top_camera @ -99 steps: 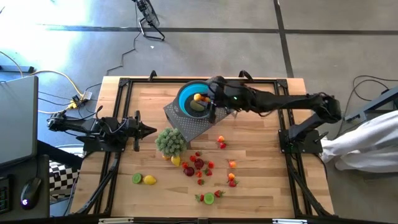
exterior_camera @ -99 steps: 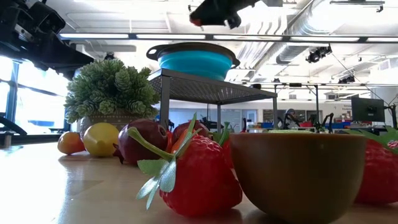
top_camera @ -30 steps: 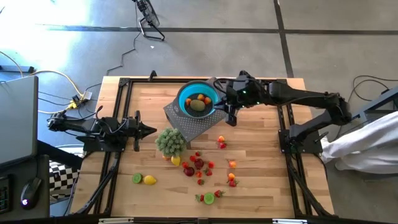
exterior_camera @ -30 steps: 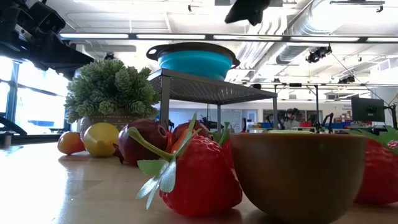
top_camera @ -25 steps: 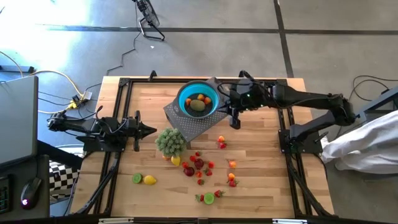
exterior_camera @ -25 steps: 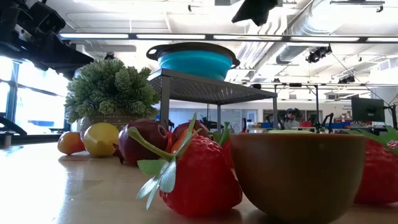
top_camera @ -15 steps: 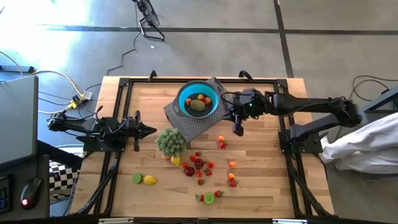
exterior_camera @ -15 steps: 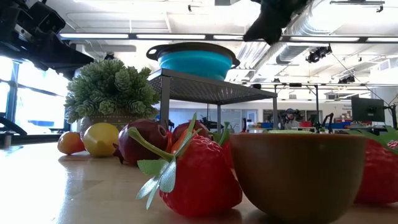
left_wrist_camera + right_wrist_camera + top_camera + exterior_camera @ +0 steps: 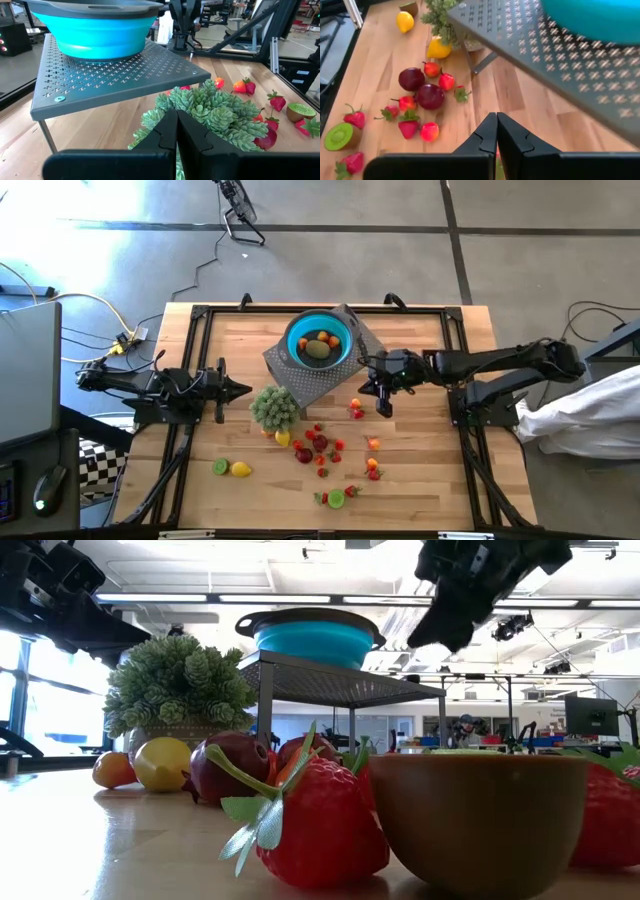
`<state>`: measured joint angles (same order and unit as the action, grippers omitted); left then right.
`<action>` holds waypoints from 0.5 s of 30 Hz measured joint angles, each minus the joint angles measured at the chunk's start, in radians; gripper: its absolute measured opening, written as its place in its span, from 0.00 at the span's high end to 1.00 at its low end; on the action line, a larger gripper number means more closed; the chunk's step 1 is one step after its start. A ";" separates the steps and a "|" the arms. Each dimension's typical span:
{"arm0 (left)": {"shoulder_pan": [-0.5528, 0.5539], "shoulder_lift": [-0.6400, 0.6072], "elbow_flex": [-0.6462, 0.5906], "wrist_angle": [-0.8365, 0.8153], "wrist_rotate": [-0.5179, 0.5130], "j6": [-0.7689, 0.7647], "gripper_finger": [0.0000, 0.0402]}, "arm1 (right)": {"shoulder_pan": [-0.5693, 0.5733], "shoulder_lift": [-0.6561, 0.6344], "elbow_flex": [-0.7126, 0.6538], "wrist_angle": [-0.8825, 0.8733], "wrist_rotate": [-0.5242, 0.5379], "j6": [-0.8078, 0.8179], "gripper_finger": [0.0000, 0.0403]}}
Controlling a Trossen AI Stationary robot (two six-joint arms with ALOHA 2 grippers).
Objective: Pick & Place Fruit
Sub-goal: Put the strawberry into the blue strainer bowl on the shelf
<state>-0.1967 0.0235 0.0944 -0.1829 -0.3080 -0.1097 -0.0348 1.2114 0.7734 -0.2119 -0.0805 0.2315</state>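
Note:
The blue bowl (image 9: 320, 340) sits on a grey perforated stand (image 9: 312, 375) and holds a few orange pieces and a brownish-green piece (image 9: 317, 349). More fruit lies scattered on the wood: strawberries (image 9: 355, 409), dark red plums (image 9: 430, 96), a lemon (image 9: 241, 469) and two kiwi halves (image 9: 336, 499). My right gripper (image 9: 384, 406) hangs shut and empty above the table, to the right of the stand and just beyond the strawberries. My left gripper (image 9: 245, 390) waits shut at the table's left, beside the plant.
A small potted succulent plant (image 9: 275, 408) stands at the stand's near left corner, with a yellow fruit (image 9: 282, 438) at its base. In the low view a strawberry (image 9: 320, 825) and a kiwi half (image 9: 480, 820) fill the foreground. Bare wood lies to the right of the fruit.
My right gripper has drawn away from the bowl's right side toward the table's near edge, past the stand's corner, and has come lower in the low view. Its fingers have closed. The bowl and the fruit have not moved.

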 joint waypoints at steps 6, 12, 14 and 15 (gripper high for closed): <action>0.000 0.000 0.000 0.000 0.000 0.000 1.00 | 0.024 0.000 -0.070 0.040 0.035 0.064 0.99; 0.000 0.000 0.000 0.000 0.000 0.000 1.00 | 0.029 0.000 -0.160 0.111 0.056 0.157 0.99; 0.000 0.000 0.000 0.000 0.000 0.000 1.00 | 0.028 0.000 -0.189 0.136 0.056 0.183 0.99; 0.000 0.000 0.000 0.000 0.000 0.000 1.00 | 0.028 0.000 -0.201 0.140 0.056 0.196 0.99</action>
<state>-0.1964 0.0238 0.0944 -0.1833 -0.3080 -0.1097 -0.0063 1.2114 0.5728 -0.0715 -0.0242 0.4271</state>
